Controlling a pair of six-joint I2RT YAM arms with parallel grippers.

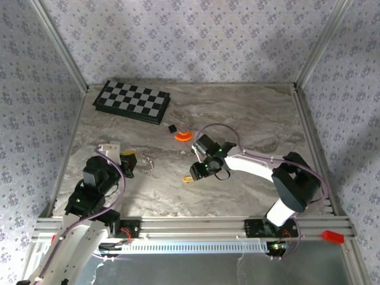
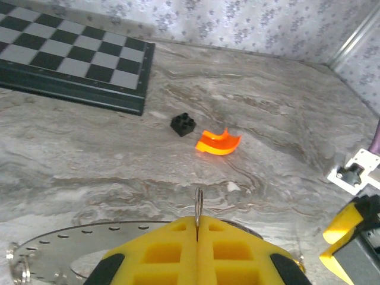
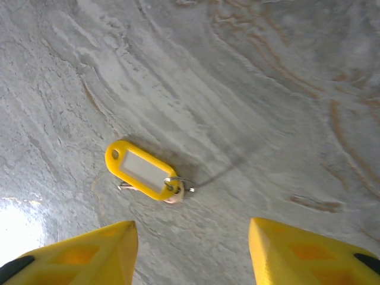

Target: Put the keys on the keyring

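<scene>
The keys are a small yellow tag with a little split ring and a metal key partly under it, flat on the marble table; the keys show as a yellow speck in the top view. My right gripper hovers open just short of them, with nothing between its yellow fingers. The right gripper sits mid-table. My left gripper is shut on the thin edge of the keyring, which stands upright between the pads. Its silvery perforated disc spreads low left. The keyring is held up in the left gripper.
An orange curved disc and a small black cube lie mid-table, behind them the black-and-grey checkered board. Wallpapered walls with metal posts close in the table. The right arm's yellow fingers show at the left wrist view's right edge.
</scene>
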